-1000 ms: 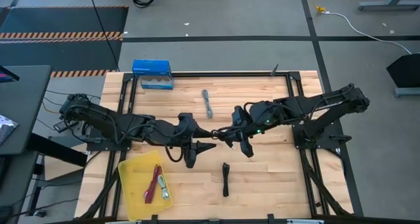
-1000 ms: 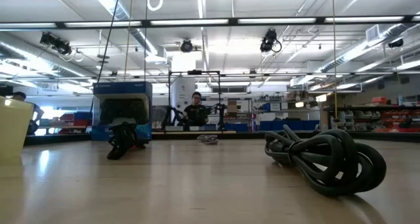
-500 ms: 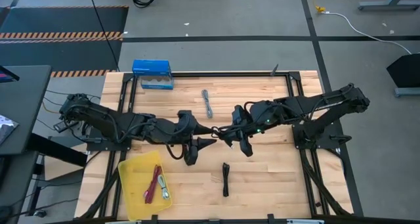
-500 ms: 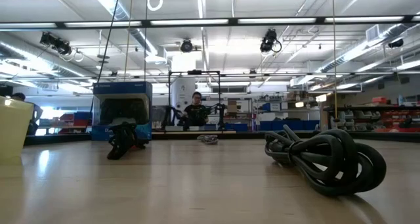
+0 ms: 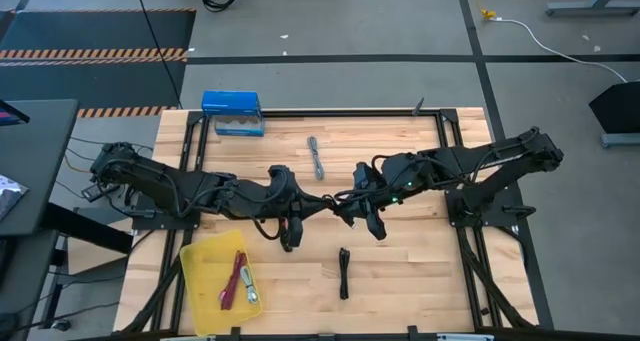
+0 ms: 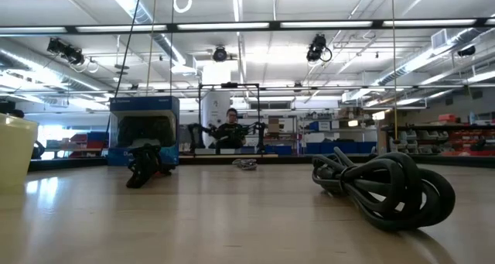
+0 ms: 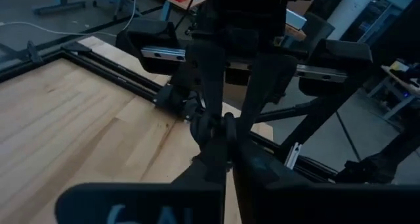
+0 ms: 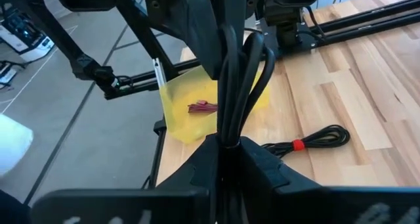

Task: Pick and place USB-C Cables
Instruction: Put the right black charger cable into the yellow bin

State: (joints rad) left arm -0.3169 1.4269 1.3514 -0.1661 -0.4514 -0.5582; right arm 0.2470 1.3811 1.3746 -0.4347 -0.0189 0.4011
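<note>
While both grippers met over the middle of the tabletop (image 5: 400, 261), a black cable (image 8: 231, 86) hung between them: the right gripper (image 5: 348, 207) had its fingers clamped on it, and the left gripper (image 5: 318, 207) pinched its other end. This looked like a handover; next the right fingers must release so the left arm can carry it to the yellow bin (image 5: 200, 271).

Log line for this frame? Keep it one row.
phase: handover mid-table | left end effector: shut on black cable | right end effector: shut on black cable | yellow bin: magenta cable inside
</note>
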